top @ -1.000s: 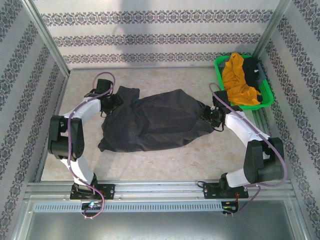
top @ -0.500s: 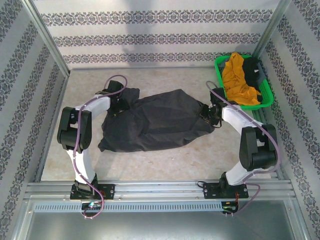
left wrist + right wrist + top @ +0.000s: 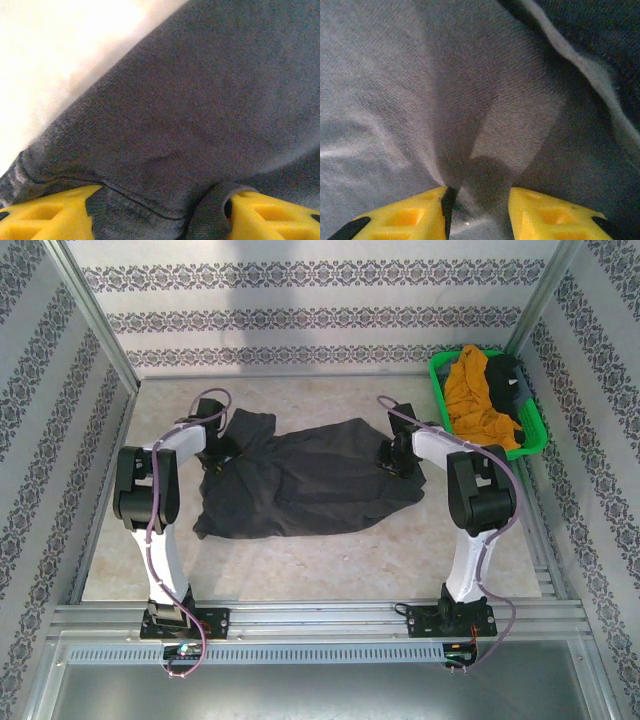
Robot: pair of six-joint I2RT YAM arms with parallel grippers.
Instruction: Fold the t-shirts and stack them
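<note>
At the middle of the worktop (image 3: 300, 570) the grey shirt (image 3: 310, 480) lies crumpled and spread out lengthwise from left to right, with both arms reaching to its ends. From its base at the near edge the left arm rises to a folded elbow. Its forearm runs away from the camera and inward, and the wrist bends down so that the left tool (image 3: 225, 448) sits on the shirt's far left corner. The right arm stands steeply over its base. Its elbow is high, and its forearm is angled back and to the left, with the right tool (image 3: 390, 455) pressed onto the shirt's right end.

Seen from the left wrist, the left tool (image 3: 162, 202) has its yellow fingers (image 3: 50, 215) set wide apart. A stitched hem of the grey cloth is bunched in the gap and touches both fingers, but I cannot tell whether it is clamped.

Seen from the right wrist, the right tool (image 3: 480, 200) has its fingers (image 3: 545, 215) closer together. A raised fold of the grey cloth runs up from the gap between them. The cloth meets the dark pad of one finger, but I cannot tell whether the fold is truly gripped.

Over at the far right corner stands a green basket (image 3: 437, 370), well apart from the grey shirt. It holds the orange shirt (image 3: 475, 400), heaped and draped toward its near rim, with the black shirt (image 3: 505, 375) tucked beside it on the right.
</note>
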